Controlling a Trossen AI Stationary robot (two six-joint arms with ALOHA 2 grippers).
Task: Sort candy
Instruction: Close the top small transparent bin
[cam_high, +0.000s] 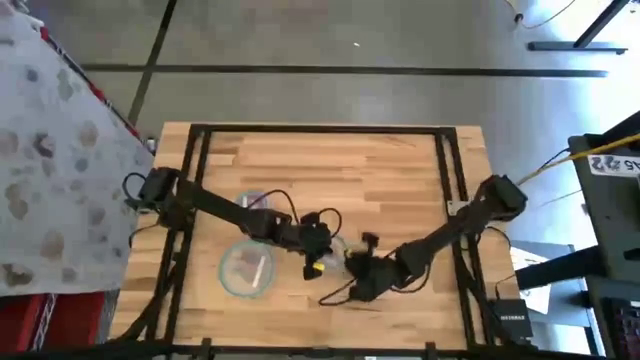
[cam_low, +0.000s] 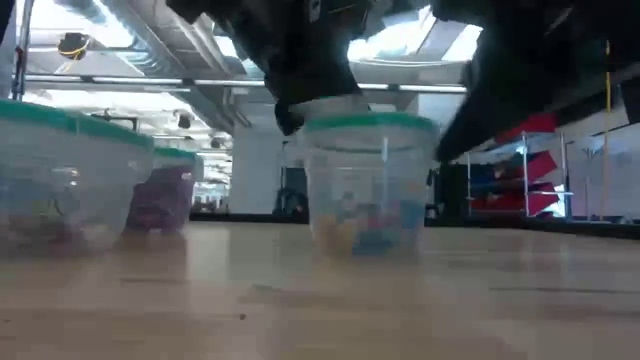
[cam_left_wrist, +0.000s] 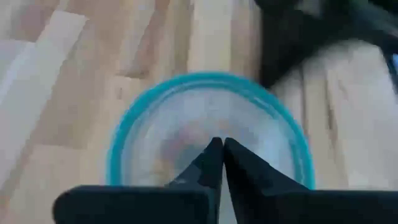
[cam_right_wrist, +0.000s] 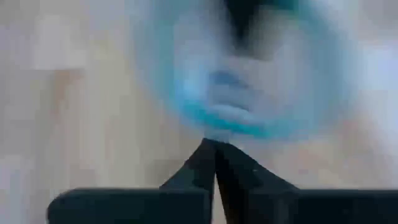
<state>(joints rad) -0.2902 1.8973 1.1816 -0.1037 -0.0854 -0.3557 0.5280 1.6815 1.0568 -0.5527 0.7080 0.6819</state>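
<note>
Three clear bowls with teal rims stand on the wooden table. The middle bowl (cam_low: 370, 180) (cam_high: 336, 250) holds a few candy pieces (cam_low: 365, 235) at its bottom, bluish and yellowish. My left gripper (cam_left_wrist: 217, 144) (cam_high: 322, 238) hovers shut above this bowl's opening (cam_left_wrist: 208, 124), nothing showing between its fingertips. My right gripper (cam_right_wrist: 212, 148) (cam_high: 362, 265) is shut too, just on the near right of the same bowl (cam_right_wrist: 249, 74), which is blurred there. A second bowl (cam_high: 247, 268) holds pinkish candy. The third bowl (cam_low: 165, 195) holds purple candy.
Both arms cross over the table's middle, close to each other above the middle bowl. A black frame (cam_high: 200, 150) runs around the tabletop. Bare wood lies along the far side (cam_high: 330, 160) and the near front (cam_low: 320, 300).
</note>
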